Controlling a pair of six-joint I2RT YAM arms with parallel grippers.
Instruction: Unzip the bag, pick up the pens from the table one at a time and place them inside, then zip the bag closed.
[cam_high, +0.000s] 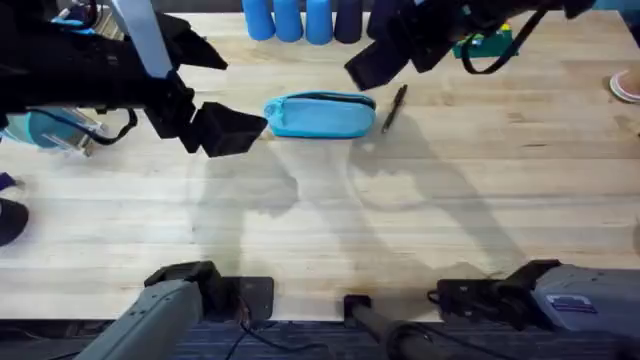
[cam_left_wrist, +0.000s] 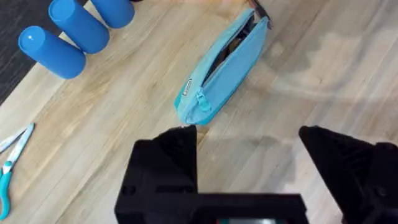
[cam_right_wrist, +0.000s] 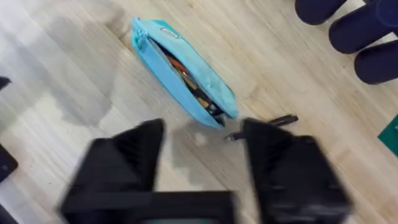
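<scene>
Bag (cam_high: 320, 114) lies flat on the counter (cam_high: 420, 220) toward the far side, just in front of the blue cylinders (cam_high: 290, 18). Zipper is open along the top; in my right wrist view I can see orange pens (cam_right_wrist: 180, 67) and darker ones inside the slot. So unzipping looks done and most pens are in.

One black pen (cam_high: 393, 107) is on the counter just beside the bag's right end, near it but I can't tell if touching. I judge that's the last one to load, then zip shut. Pull (cam_left_wrist: 200, 96) sits at the bag's left end, facing my left hand.

My left hand (cam_left_wrist: 249, 146) hovers near the bag's left end, fingers spread wide, holding nothing. My right hand (cam_right_wrist: 202, 140) hangs over the bag's right end and the pen, fingers wide apart, empty too.

Scissors (cam_left_wrist: 9, 158) lie well off to the left, not part of this
</scene>
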